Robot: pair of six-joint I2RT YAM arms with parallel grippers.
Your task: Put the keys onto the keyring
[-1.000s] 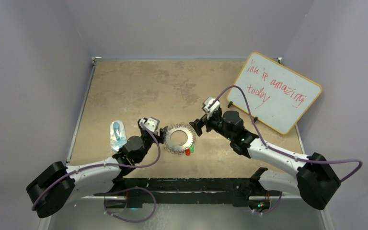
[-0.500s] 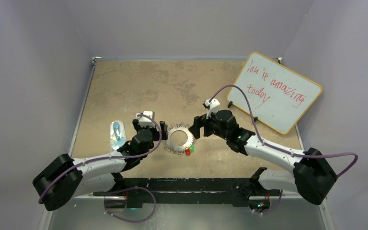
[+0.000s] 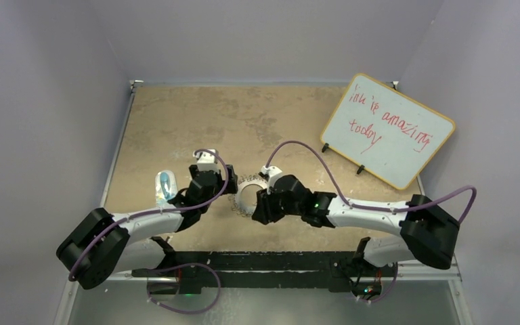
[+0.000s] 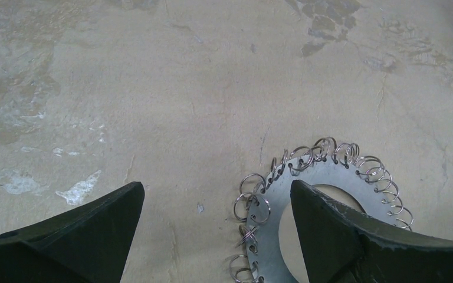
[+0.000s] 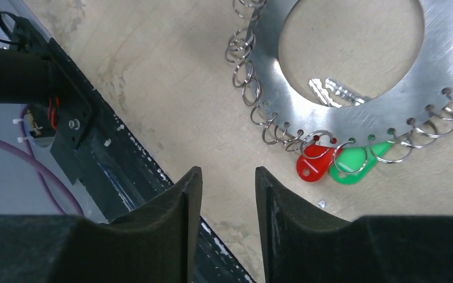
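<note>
The keyring [image 5: 389, 112] is a flat silvery disc with small wire loops round its rim, lying on the tan table [image 3: 196, 122]. Two keys lie at its near rim, one with a red head [image 5: 314, 162] and one with a green head [image 5: 354, 162]. Their blades [image 5: 336, 91] show through the ring's open centre, and small loops cross their heads. My right gripper [image 5: 228, 174] hovers just before the keys, its jaws narrowed but apart, with nothing between them. My left gripper [image 4: 215, 194] stands wide open at the keyring's [image 4: 307, 183] left edge, one finger [image 4: 342, 230] over the ring.
A clear bluish plastic object [image 3: 166, 186] lies left of the left gripper [image 3: 214, 181]. A whiteboard [image 3: 387, 130] with red writing leans at the back right. The black rail [image 5: 94, 153] along the table's near edge runs close to the right gripper [image 3: 261, 208].
My right arm has swung from the ring's right side round to its near side, covering the keys from above, and its jaws have narrowed. My left gripper opened wider and shifted slightly.
</note>
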